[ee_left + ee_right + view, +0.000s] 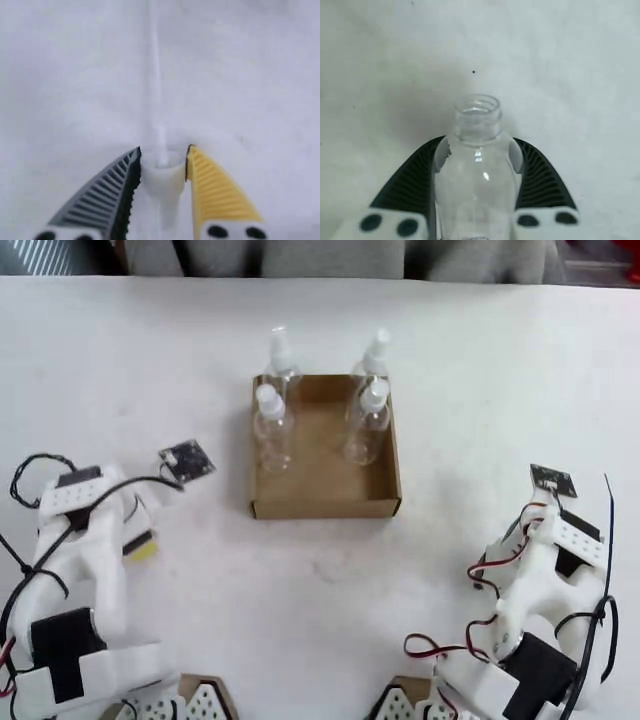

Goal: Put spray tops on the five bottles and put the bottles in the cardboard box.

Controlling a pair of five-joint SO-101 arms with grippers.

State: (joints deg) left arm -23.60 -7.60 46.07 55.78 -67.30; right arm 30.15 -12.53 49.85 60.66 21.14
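In the high view the cardboard box (pixel 325 502) sits at the centre of the white counter (pixel 480 360). Two capped bottles (pixel 272 430) stand upright inside it, one toward 9 o'clock and one (pixel 366 425) toward 3 o'clock. Two more (pixel 282 355) (pixel 375 352) stand at its 12 o'clock wall, and we cannot tell whether those are inside the wall or just behind it. The left arm (pixel 80 570) is folded at 8 o'clock, identified by the yellow finger (pixel 140 548) showing beneath it; the right arm (pixel 545 580) is folded at 4 o'clock. Both are well apart from the box and from each other.

In the left wrist view the left end effector (pixel 163 152) pinches a spray top (pixel 161 177) by its white collar, grey finger on one side and yellow on the other. The thin dip tube (pixel 155 75) points out ahead over the bare counter.

In the right wrist view the right end effector (pixel 480 145) grips the shoulders of a clear bottle (pixel 477 165); the neck is open and has no top.

We judge that four bottles are done and this is the fifth, at the capping step. The next move calls for bringing the two arms together and lining the tube up with the open neck. The tube then has to be threaded in without bending, the collar seated, and the bottle carried into the free space in the box.
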